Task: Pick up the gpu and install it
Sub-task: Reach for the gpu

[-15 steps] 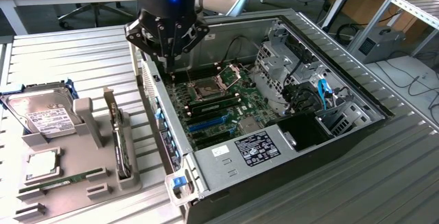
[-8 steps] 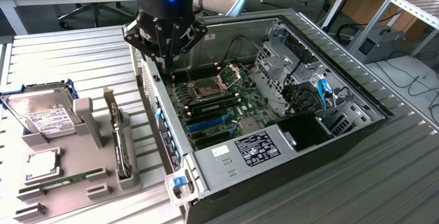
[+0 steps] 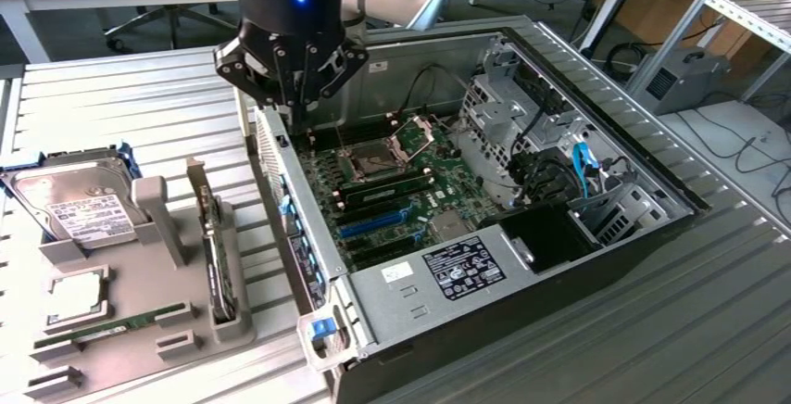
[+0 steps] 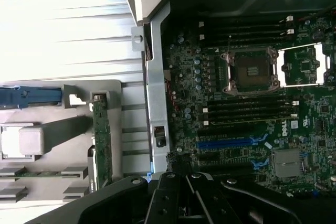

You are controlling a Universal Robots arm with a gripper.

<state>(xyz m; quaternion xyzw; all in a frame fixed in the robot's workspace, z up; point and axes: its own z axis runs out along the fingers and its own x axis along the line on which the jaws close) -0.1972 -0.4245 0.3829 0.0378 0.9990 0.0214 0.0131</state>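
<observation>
- Pincer (image 3: pixel 295 106): black metal linkages, tips pressed together, nothing between them; hangs over the case (image 3: pixel 557 330) edge on the exterior view's left, well apart from the gpu.
- Gpu (image 3: pixel 219 258): thin flat card, stands on edge in a holder (image 3: pixel 156 219) slot, silver bracket at the far end. Seen edge-on, so faces hard to make out; reads as a greenish strip in the wrist view (image 4: pixel 102 140).
- Holder: grey moulded plastic, blocky posts and slots; lies on the bench (image 3: pixel 136 98) of pale ribbed metal slats.
- Hard drive (image 3: pixel 77 208): silver, white label, propped in the holder beside a blue frame; far corner cut off by the frame edge.
- RAM stick (image 3: pixel 114 327): slim, green, stands on edge in a near slot.
- Case: dark sheet steel, side open; motherboard (image 3: pixel 414 177) exposed, with a square socket (image 3: pixel 370 158) and a blue slot (image 3: pixel 374 225).
- Arm above the pincer: glossy black and silver, cut off at the exterior view's top.
</observation>
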